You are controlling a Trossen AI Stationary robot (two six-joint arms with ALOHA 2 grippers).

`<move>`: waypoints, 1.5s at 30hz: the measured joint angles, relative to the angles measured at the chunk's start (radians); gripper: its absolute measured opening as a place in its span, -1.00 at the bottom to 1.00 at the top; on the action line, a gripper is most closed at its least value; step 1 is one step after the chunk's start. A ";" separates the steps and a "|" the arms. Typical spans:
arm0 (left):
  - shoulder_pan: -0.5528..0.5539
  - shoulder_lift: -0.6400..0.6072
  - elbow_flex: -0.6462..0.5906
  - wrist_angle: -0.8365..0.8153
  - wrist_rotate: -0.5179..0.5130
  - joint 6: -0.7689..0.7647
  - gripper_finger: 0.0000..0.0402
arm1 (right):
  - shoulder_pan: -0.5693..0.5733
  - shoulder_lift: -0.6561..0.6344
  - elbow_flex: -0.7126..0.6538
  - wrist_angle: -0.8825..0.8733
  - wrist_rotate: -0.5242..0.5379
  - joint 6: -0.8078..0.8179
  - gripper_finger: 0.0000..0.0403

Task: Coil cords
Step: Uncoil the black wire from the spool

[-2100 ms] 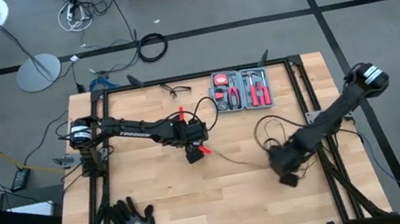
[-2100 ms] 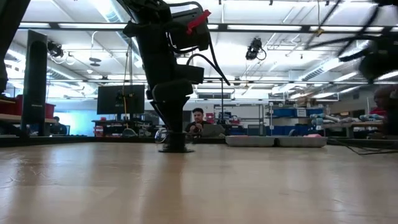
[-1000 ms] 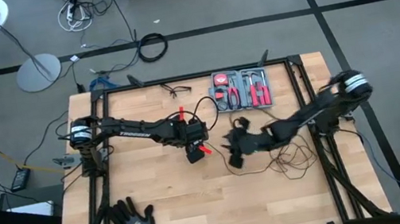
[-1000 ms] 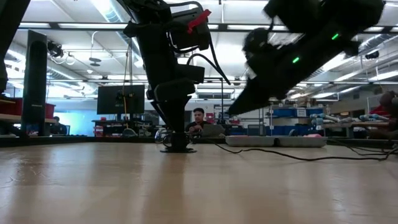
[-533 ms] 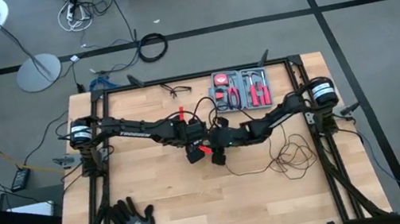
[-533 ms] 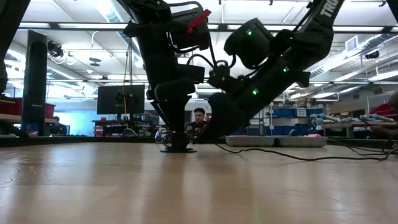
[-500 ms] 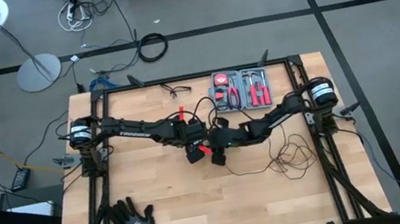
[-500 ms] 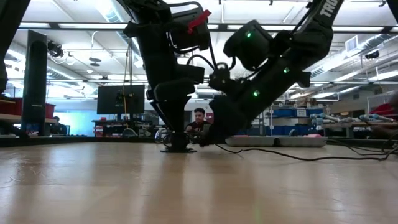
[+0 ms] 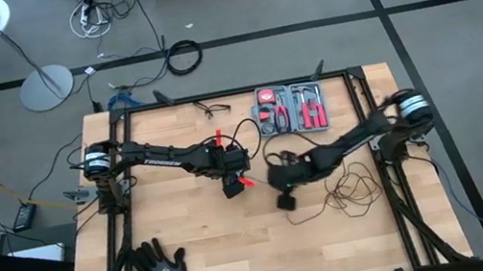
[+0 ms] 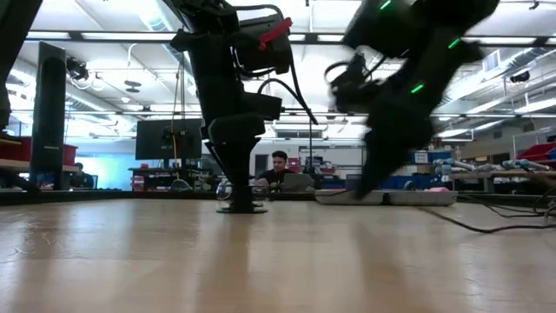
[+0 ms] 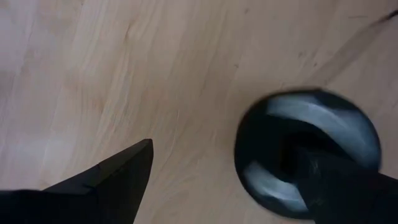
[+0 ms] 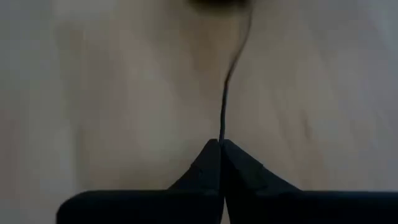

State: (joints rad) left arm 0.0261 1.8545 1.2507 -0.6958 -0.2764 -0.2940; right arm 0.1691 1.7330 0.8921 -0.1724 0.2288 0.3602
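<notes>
Two hands are at work here, and you should read them differently. Your right hand has its fingers pressed together on the thin black cord, which runs straight out from between the tips in the right wrist view; from above that hand sits near the middle of the desk, a little right of centre. Your left hand is just to its left, fingers spread wide, with the round black puck lying on the wood by one fingertip in the left wrist view; nothing is clamped there, though you cannot tell whether that finger rests on the puck. The remaining cord lies as a loose tangle on the right side of the desk, well short of a coil. My reading is that you are at the start of a wrap: one end anchored near the left hand, the right hand pinching a length to lead it round. The next move likely calls for carrying that pinched length in a curve around the puck end while keeping light tension, so the thin line does not slip from the tips. Watch that the slack on the right does not knot as it feeds in.
</notes>
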 joint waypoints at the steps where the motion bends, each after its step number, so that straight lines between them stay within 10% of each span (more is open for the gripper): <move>1: 0.000 0.000 0.000 -0.003 0.000 -0.001 0.83 | 0.025 -0.033 0.000 -0.079 0.002 0.025 -0.98; 15: 0.000 0.000 0.000 -0.004 -0.013 -0.006 0.83 | 0.439 -0.443 0.000 -0.953 -0.248 0.729 -0.99; 19: 0.000 0.000 0.000 -0.006 -0.013 -0.006 0.83 | 0.503 -0.490 0.000 -1.012 -0.181 0.888 -0.92; 30: 0.000 0.000 0.000 0.009 -0.013 -0.006 0.83 | 0.424 -0.420 0.000 -0.594 0.380 0.610 -0.43; 45: 0.000 0.000 0.000 0.013 0.010 -0.006 0.83 | -0.038 0.135 0.000 0.432 0.225 -0.330 -0.18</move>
State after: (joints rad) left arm 0.0261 1.8545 1.2510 -0.6827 -0.2661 -0.3000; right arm 0.1314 1.8681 0.8921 0.2591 0.4542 0.0301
